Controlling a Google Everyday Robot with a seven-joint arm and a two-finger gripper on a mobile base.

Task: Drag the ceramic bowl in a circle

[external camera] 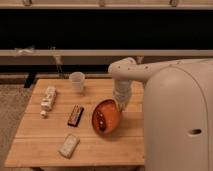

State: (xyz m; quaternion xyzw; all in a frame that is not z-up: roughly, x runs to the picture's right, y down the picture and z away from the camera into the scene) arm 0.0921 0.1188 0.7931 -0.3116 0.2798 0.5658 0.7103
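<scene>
Pincer (119,104): at the bowl's (105,118) upper right rim, largely masked by the arm (123,90).
Desk (40,145): right part hidden behind the robot body (177,125); near edge just above the frame bottom.
Robot body: cut off right and below.
Bar (75,115), packet (68,145): markings illegible.
</scene>
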